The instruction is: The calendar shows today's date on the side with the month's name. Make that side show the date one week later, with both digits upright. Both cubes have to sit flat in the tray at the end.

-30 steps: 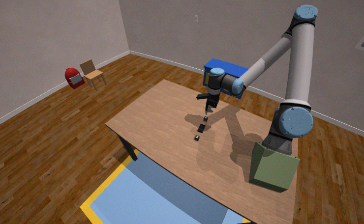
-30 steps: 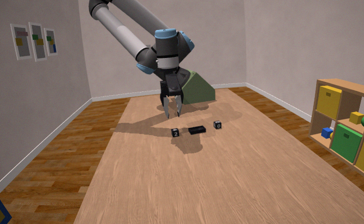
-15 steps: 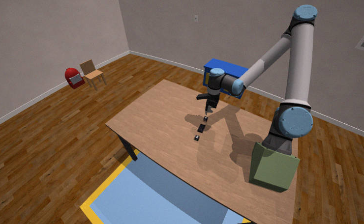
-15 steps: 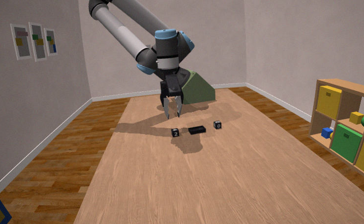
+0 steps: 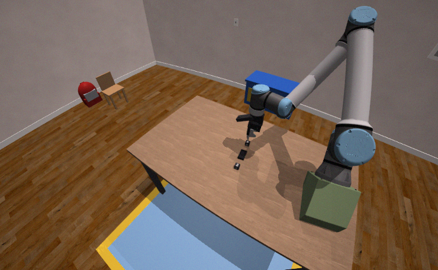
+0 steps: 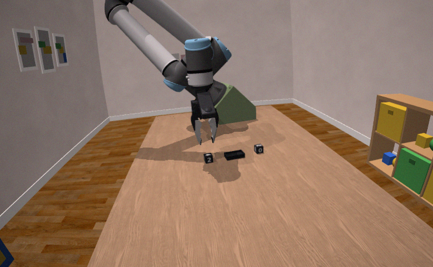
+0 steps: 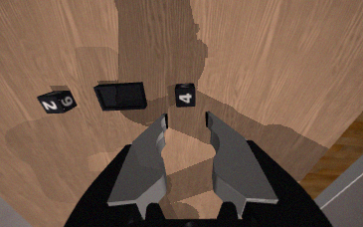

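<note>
My gripper (image 5: 247,138) (image 6: 206,143) (image 7: 186,113) is open and empty above the table, close over one black cube (image 5: 247,142) (image 6: 208,158) (image 7: 185,95). That cube stands on the table; it shows a white 4 on top in the wrist view and a 2 on a side in the exterior view. The black tray (image 5: 239,158) (image 6: 234,157) (image 7: 121,109) holds no cube. The other black cube (image 5: 236,166) (image 6: 258,149) (image 7: 57,102) stands turned beyond the tray's other end; it shows a 0 in the exterior view, and a 2 and a 6 or 9 in the wrist view.
The wooden table (image 5: 187,134) (image 6: 244,215) carries all of these. The green robot base block (image 5: 329,204) (image 6: 238,108) stands at one table end. A blue cabinet (image 5: 274,80) and a shelf with coloured boxes (image 6: 400,98) stand off the table. No month name is legible on the tray.
</note>
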Tool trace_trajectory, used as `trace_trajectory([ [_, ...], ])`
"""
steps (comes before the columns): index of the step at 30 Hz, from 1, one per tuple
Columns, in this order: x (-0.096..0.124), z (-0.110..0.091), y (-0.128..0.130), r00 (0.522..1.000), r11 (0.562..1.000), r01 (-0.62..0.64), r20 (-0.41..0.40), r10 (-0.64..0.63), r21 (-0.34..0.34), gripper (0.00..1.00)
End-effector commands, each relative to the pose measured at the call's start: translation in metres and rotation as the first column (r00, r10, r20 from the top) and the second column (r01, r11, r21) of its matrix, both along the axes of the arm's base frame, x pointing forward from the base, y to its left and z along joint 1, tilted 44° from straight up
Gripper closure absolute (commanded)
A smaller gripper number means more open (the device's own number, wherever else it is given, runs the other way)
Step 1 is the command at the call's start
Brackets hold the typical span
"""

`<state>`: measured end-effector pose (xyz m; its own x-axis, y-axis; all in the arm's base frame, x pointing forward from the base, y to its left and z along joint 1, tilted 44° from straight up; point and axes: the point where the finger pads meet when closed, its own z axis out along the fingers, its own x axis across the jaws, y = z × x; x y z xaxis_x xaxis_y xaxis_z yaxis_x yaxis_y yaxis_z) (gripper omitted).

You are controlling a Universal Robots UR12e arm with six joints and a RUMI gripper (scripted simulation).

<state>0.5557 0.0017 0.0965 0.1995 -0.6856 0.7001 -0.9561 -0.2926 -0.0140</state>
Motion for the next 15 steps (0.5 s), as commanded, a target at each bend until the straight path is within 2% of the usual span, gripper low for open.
trace_trajectory([
  [1,0.002,-0.005,-0.005,1.000,1.000,-0.001,0.001,0.001,0.000,0.72],
  [15,0.006,-0.018,-0.016,1.000,1.000,-0.001,0.001,0.001,0.000,0.72],
])
